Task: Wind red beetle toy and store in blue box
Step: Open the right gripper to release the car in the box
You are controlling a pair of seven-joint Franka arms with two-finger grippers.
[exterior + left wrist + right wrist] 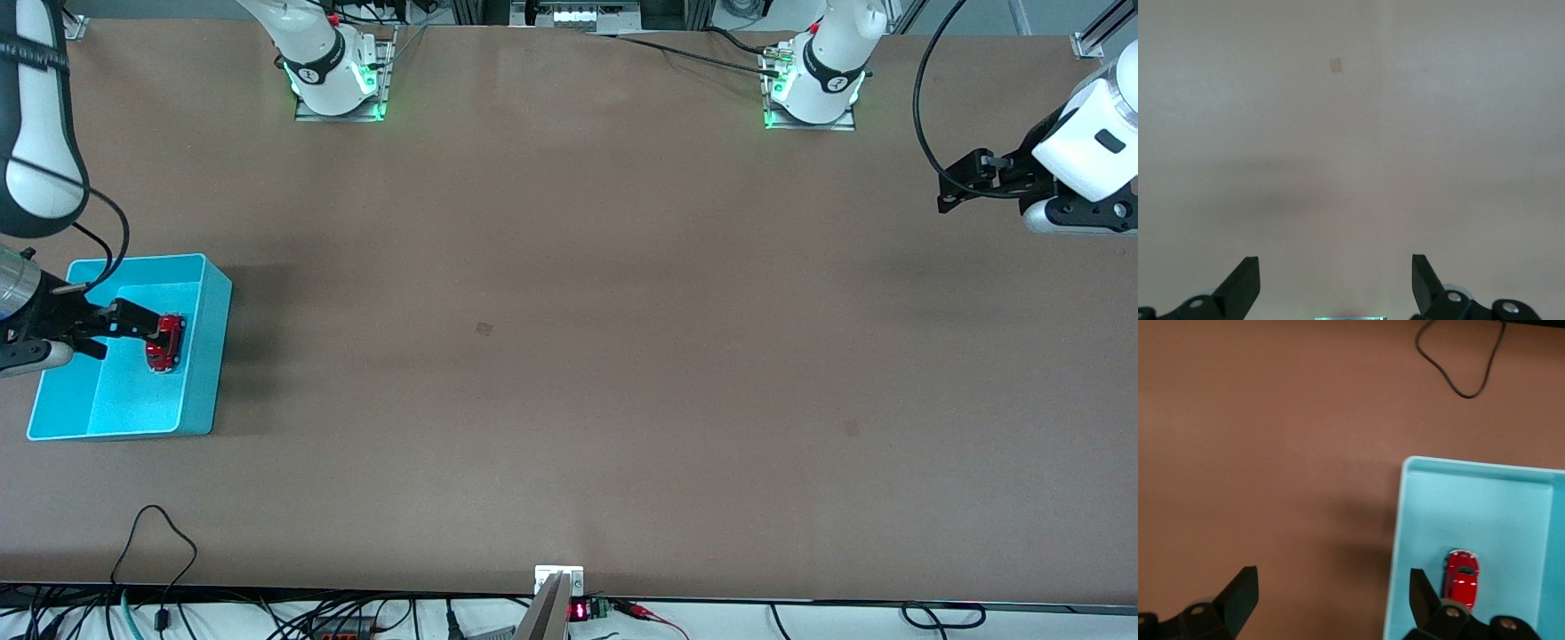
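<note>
The red beetle toy (166, 342) lies on the floor of the blue box (203, 364), near the box's wall toward the table's middle. The box stands at the right arm's end of the table. My right gripper (132, 338) hangs open and empty above the box, holding nothing. In the right wrist view the toy (1461, 577) lies in the box (1471, 500) beside one finger (1421, 593), and the right gripper (1331, 587) spans the box's wall. My left gripper (953, 185) waits open and empty over bare table at the left arm's end; the left wrist view (1336, 267) shows only tabletop.
A black cable loop (151, 533) lies on the table near the front edge, nearer the camera than the box; it also shows in the right wrist view (1458, 380). A small mark (484, 329) sits mid-table. The arm bases stand along the back edge.
</note>
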